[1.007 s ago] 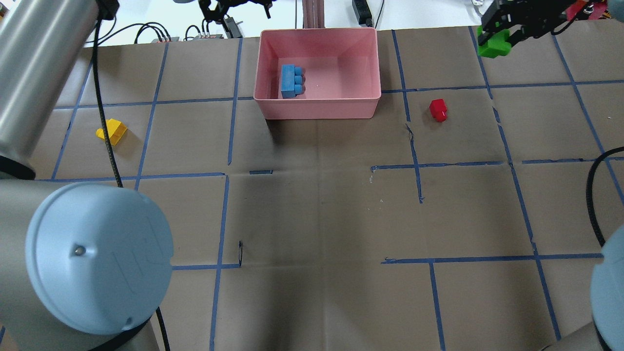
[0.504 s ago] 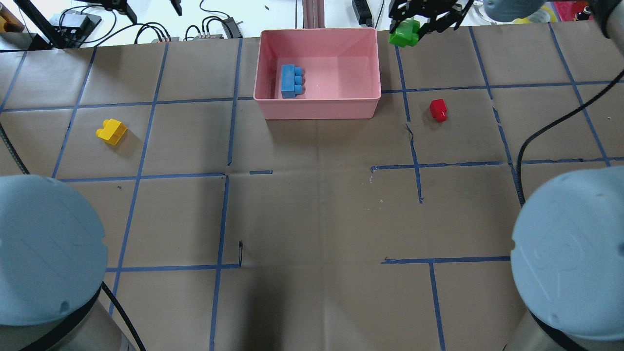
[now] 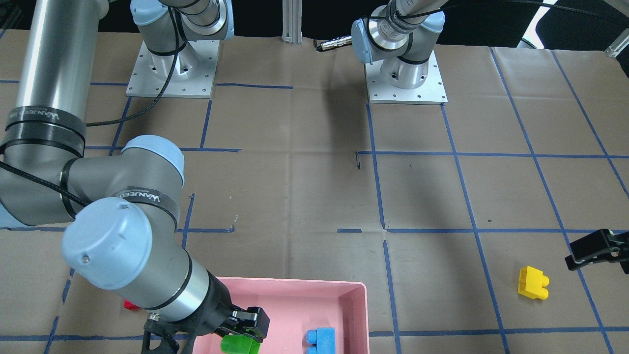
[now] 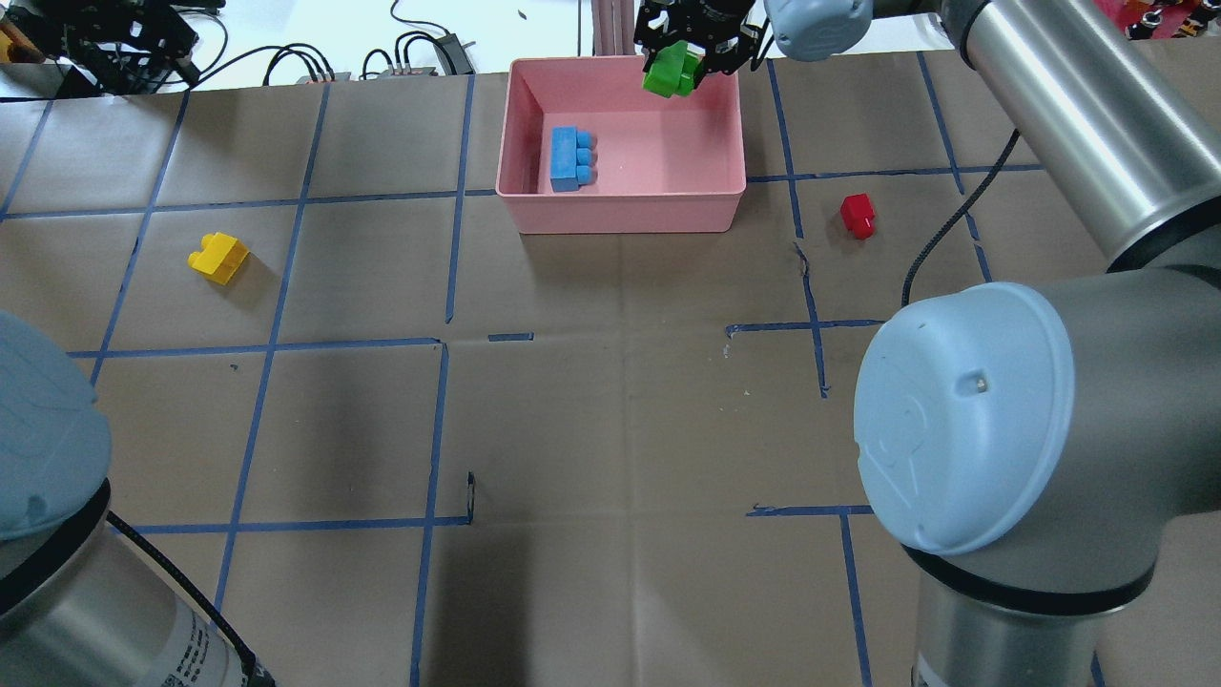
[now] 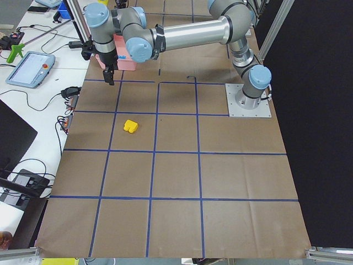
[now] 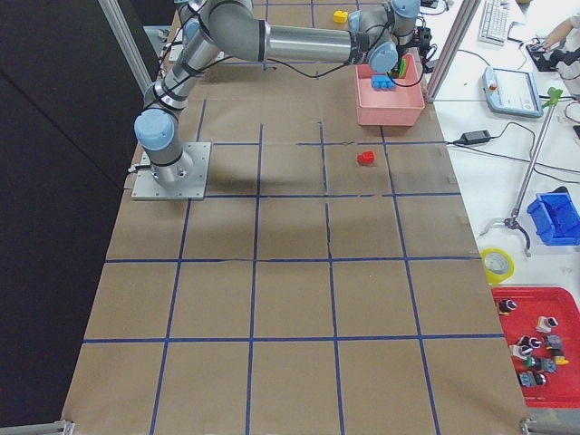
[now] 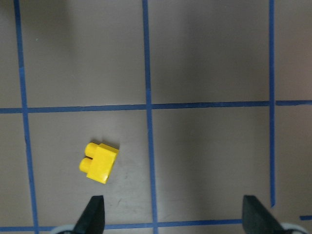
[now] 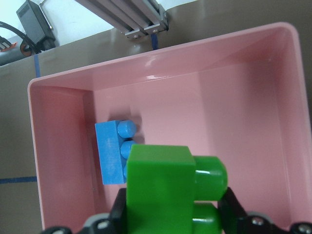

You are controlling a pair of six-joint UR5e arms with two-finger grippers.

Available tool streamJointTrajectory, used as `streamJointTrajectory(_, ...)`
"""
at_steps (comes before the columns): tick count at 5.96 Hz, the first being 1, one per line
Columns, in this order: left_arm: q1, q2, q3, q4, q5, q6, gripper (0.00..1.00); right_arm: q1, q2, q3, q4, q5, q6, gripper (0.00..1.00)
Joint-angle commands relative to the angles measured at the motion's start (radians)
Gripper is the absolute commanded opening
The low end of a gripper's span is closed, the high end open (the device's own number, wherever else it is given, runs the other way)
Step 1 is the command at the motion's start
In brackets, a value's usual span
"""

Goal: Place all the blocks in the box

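Note:
My right gripper [image 4: 682, 57] is shut on the green brick [image 4: 673, 71] and holds it above the far right part of the pink box [image 4: 620, 216]. In the right wrist view the green brick [image 8: 165, 190] hangs over the box floor [image 8: 234, 117]. The light blue brick [image 4: 570, 158] lies inside the box at its left. The yellow brick [image 4: 218, 258] lies on the table at the left. The red brick [image 4: 858, 216] lies right of the box. My left gripper [image 7: 175, 219] is open and empty, above the table near the yellow brick [image 7: 99, 162].
An aluminium post [image 4: 610, 27] stands just behind the box. Cables and power adapters [image 4: 420, 52] lie along the far table edge. The brown table cover [image 4: 620, 401] carries a grid of blue tape. The right arm's elbow [image 4: 963, 410] fills the near right.
My right gripper has carried the green brick leftward from the far right corner to above the box. The left arm has swung out toward the far left. The other bricks have not moved.

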Motion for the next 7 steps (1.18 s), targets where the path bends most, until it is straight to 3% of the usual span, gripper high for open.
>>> streamJointTrajectory(1,0.073,-0.015,-0.041,0.007,0.011,0.349,1.0,0.035,0.033,-0.026,-0.014,0.004,0.071,0.15)
streamJointTrajectory(2,0.073,-0.013,-0.107,0.078,0.014,0.439,1.0,0.037,0.036,-0.031,-0.014,-0.004,0.067,0.99)
streamJointTrajectory(4,0.076,-0.016,-0.219,0.206,0.014,0.543,1.0,0.034,0.027,-0.033,-0.008,-0.019,0.053,0.99)
streamJointTrajectory(6,0.104,-0.016,-0.367,0.342,0.011,0.561,1.0,-0.047,-0.007,-0.03,0.026,-0.283,-0.255,0.99)
streamJointTrajectory(7,0.104,-0.016,-0.455,0.46,0.009,0.554,1.0,-0.095,-0.048,-0.022,0.105,-0.301,-0.401,0.99)
